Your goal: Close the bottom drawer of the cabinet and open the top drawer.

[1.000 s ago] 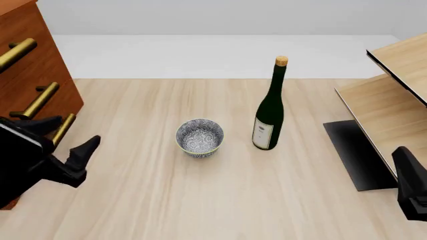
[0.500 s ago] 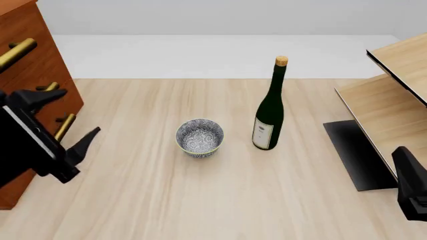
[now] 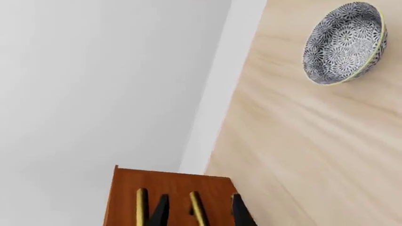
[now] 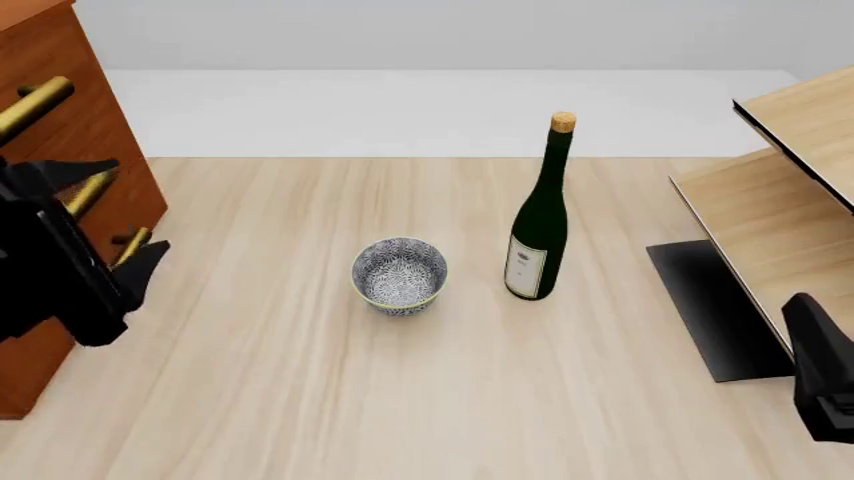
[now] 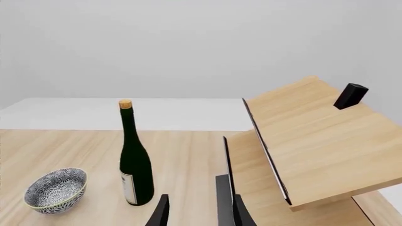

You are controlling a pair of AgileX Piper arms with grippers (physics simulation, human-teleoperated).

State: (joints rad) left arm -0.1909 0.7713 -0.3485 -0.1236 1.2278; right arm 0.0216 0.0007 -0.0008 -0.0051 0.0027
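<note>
Three brass bar handles run down the front of the cabinet (image 4: 74, 150), which stands at the far-left edge of the table (image 4: 441, 390). The left gripper (image 4: 107, 215) sits right in front of that stack, its jaws spread wide and holding nothing. One fingertip reaches up beside the middle handle (image 4: 83, 192). The other points up just beside the lowest handle (image 4: 130, 250), which marks the bottom drawer (image 4: 34, 350).

From the jaws, the cabinet front lies to the left and slightly farther away. In the left wrist view the two dark fingers straddle one brass bar (image 3: 197, 208), with a second bar (image 3: 141, 207) just outside them. Which drawer each bar belongs to cannot be told from that view alone. Each bar's long axis runs across its drawer front, so the fingers would need to close across the bar.

The top drawer (image 4: 40, 60) and its handle (image 4: 34, 105) sit above the gripper's present height, at the frame's left edge. How far the bottom drawer stands out is not clear here, since the arm covers much of it.

The right gripper (image 5: 196, 211) waits at the near-right corner, well apart from the cabinet, with its fingers wide apart and nothing between them. It faces a wine bottle (image 5: 134, 160), a patterned bowl (image 4: 399, 275) and the pale shelf unit (image 5: 314, 136). The left arm is plainly the nearer one for either drawer.
</note>
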